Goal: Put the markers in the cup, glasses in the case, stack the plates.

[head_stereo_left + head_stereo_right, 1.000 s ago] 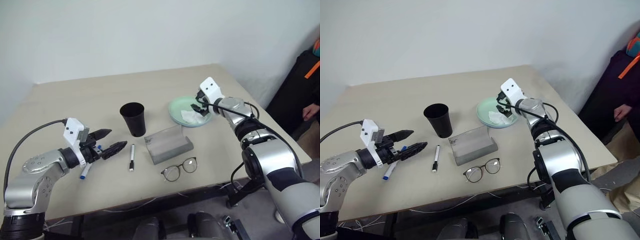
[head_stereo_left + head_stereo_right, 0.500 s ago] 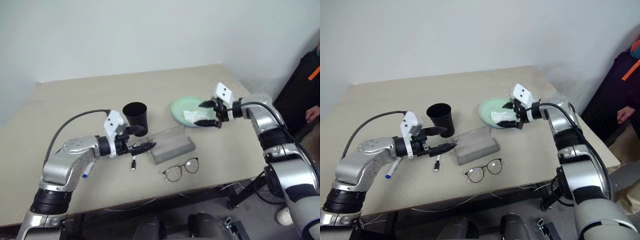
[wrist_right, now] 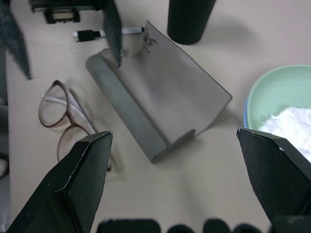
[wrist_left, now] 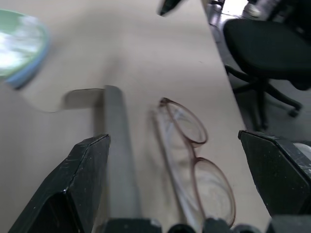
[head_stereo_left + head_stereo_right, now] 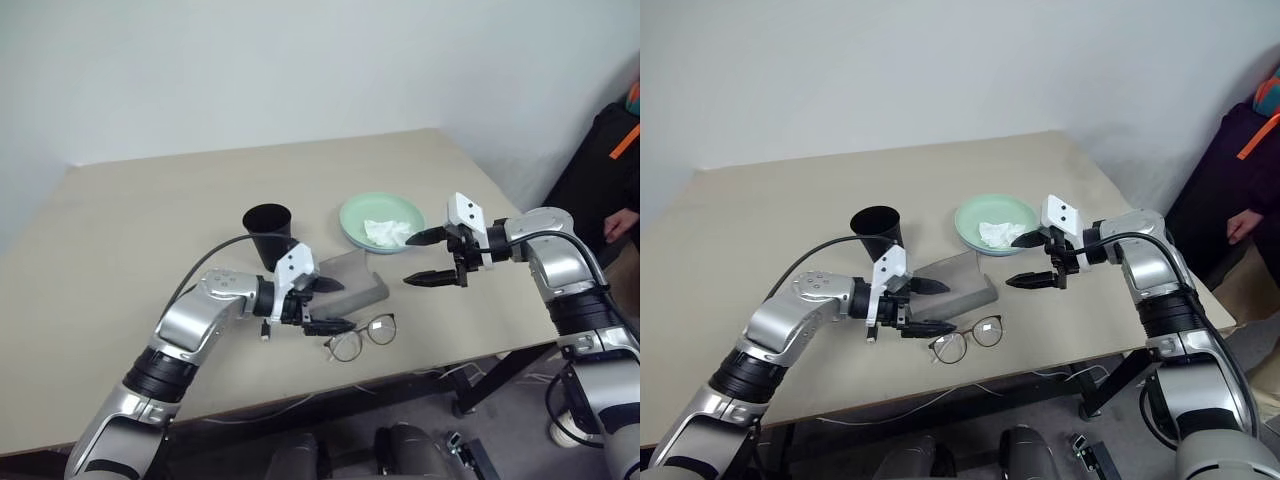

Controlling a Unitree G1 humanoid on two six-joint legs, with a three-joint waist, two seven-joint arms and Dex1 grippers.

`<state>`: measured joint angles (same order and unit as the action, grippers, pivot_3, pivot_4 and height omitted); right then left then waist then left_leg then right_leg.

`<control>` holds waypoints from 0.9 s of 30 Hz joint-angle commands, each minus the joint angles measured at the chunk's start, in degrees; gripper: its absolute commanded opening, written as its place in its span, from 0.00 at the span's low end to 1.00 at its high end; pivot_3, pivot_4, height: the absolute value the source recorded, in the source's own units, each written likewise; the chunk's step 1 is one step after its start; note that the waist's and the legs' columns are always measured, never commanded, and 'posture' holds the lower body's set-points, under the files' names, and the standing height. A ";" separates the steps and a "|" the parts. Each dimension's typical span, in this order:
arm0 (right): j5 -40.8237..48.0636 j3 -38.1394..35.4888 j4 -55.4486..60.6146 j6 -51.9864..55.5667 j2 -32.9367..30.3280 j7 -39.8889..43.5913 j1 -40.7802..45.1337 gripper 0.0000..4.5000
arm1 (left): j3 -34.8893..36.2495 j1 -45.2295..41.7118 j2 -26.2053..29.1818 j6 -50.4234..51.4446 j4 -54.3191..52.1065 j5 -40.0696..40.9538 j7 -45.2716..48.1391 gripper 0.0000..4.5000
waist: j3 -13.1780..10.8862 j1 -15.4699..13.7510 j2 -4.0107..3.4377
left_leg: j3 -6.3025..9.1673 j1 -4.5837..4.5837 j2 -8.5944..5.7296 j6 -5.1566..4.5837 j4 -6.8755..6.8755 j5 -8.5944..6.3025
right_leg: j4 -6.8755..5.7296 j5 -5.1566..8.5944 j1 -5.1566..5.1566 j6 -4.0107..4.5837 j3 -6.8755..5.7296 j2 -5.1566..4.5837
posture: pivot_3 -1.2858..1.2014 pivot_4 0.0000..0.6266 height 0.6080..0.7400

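Note:
My left gripper [image 5: 346,305] stands open just above the table, between the grey case [image 5: 361,278] and the glasses [image 5: 361,337]. The wire-framed glasses [image 4: 193,161] lie flat beside the open case [image 4: 116,160]. My right gripper [image 5: 407,262] hangs open to the right of the case, in front of the plates. The mint green plate [image 5: 362,212] rests on a light blue one whose rim [image 3: 245,114] shows beneath it. The black cup [image 5: 268,232] stands upright behind my left arm. A black-capped marker [image 3: 127,31] lies near the cup, partly hidden by my left wrist.
A crumpled white tissue [image 5: 385,232] lies in the green plate. A person [image 5: 612,170] in dark clothing stands at the far right beyond the table edge. A black office chair [image 4: 265,46] is near the table's front side.
My left gripper swung right, from beside the markers to the gap between case and glasses. My right gripper drew back from over the plate toward the table's front. Both stayed open.

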<state>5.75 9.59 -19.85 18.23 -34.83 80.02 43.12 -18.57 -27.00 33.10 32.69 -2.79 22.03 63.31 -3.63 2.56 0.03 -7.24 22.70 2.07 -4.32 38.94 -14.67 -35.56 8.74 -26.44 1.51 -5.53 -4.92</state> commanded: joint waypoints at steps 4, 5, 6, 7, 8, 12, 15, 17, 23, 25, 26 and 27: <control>2.13 -1.31 3.34 0.27 -1.16 -1.79 -0.69 0.98 | -1.70 -3.56 -2.12 -2.29 3.41 -2.65 2.95 1.00 | -0.03 0.01 0.03 | 0.02 0.01 0.00 0.00 -0.01 0.00 | 0.00 0.00 -0.01 0.00 -0.01 0.00 | 0.52 0.00 0.99; 2.25 -1.24 3.57 0.34 -1.26 -1.94 -0.83 0.98 | -1.95 -3.65 -2.34 -2.59 4.02 -3.05 3.34 1.00 | -0.03 0.02 0.04 | 0.02 0.01 0.00 0.00 -0.01 0.00 | 0.00 0.00 -0.02 0.00 -0.01 0.00 | 0.52 0.00 0.99; 2.32 -1.25 3.79 0.45 -1.34 -2.22 -0.98 0.98 | -2.45 -3.83 -2.88 -2.65 5.02 -3.38 3.75 1.00 | -0.03 0.01 0.04 | 0.02 0.01 0.00 -0.01 0.00 0.00 | 0.00 0.00 -0.01 0.00 -0.01 0.00 | 0.52 0.00 0.99; 2.39 -1.24 3.98 0.55 -1.42 -2.44 -1.10 0.98 | -2.84 -3.94 -3.33 -2.70 5.75 -3.67 4.11 1.00 | -0.03 0.02 0.04 | 0.02 0.01 -0.01 -0.01 0.00 0.00 | 0.00 0.00 0.00 0.00 -0.01 0.00 | 0.52 0.00 0.99; 2.43 -1.25 4.13 0.63 -1.47 -2.67 -1.22 0.98 | -3.21 -3.92 -3.81 -2.66 6.27 -3.93 4.31 1.00 | -0.03 0.01 0.04 | 0.02 0.01 -0.01 -0.01 0.00 0.00 | 0.00 0.00 0.00 0.00 -0.01 0.00 | 0.52 0.00 0.99; 2.57 -1.16 4.71 1.07 -1.55 -3.41 -1.63 0.98 | -4.17 -3.68 -5.26 -2.95 7.94 -5.06 4.60 1.00 | -0.05 -0.03 0.07 | 0.03 0.03 -0.01 -0.03 0.02 -0.01 | 0.01 0.00 0.00 0.00 -0.01 0.00 | 0.52 0.00 0.99; 2.65 -1.03 4.98 1.28 -1.55 -3.75 -1.94 0.98 | -4.70 -3.87 -6.07 -3.40 9.15 -5.86 4.69 1.00 | -0.05 -0.03 0.08 | 0.04 0.03 -0.01 -0.04 0.04 -0.01 | 0.01 0.00 0.00 -0.01 -0.01 0.00 | 0.52 0.00 0.99; 2.70 -0.99 5.13 1.45 -1.57 -3.83 -2.03 0.98 | -4.86 -3.91 -6.39 -3.65 9.52 -6.31 4.97 1.00 | -0.05 -0.02 0.08 | 0.04 0.03 -0.01 -0.05 0.06 -0.02 | 0.01 0.00 0.01 -0.01 -0.01 0.00 | 0.52 0.00 0.99; 2.73 -0.87 5.29 1.60 -1.49 -4.23 -2.26 1.00 | -5.34 -3.74 -7.10 -3.28 9.85 -7.04 5.61 0.72 | -0.05 -0.03 0.08 | 0.04 0.03 0.00 -0.06 0.11 -0.02 | 0.00 0.00 0.02 -0.01 -0.01 0.00 | 0.52 0.00 0.99; 2.72 -0.82 5.24 1.51 -1.50 -4.38 -2.31 1.00 | -5.44 -3.61 -7.16 -3.24 9.78 -7.30 5.75 0.58 | -0.05 -0.03 0.08 | 0.04 0.04 0.00 -0.07 0.11 -0.02 | 0.01 0.00 0.01 -0.01 -0.01 0.00 | 0.52 0.00 0.99; 2.72 -0.82 5.25 1.49 -1.51 -4.46 -2.31 1.00 | -5.48 -3.56 -7.19 -3.26 9.79 -7.44 5.82 0.49 | -0.06 -0.02 0.08 | 0.04 0.05 0.00 -0.08 0.11 -0.03 | 0.01 0.00 0.01 -0.01 -0.01 0.00 | 0.52 0.00 0.99; 2.74 -0.81 5.29 1.55 -1.50 -4.55 -2.32 1.00 | -5.49 -3.51 -7.25 -3.33 9.85 -7.62 5.85 0.42 | -0.05 -0.02 0.08 | 0.04 0.05 0.00 -0.08 0.11 -0.03 | 0.01 0.00 0.01 -0.01 0.00 0.00 | 0.52 0.00 0.99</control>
<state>7.42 9.67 -16.52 19.95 -35.52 75.81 39.98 -24.30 -29.56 26.01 29.77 7.62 14.46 68.81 -3.69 2.54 0.11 -7.20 22.75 2.06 -4.40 39.04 -14.71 -35.55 8.74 -26.43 1.50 -5.54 -4.92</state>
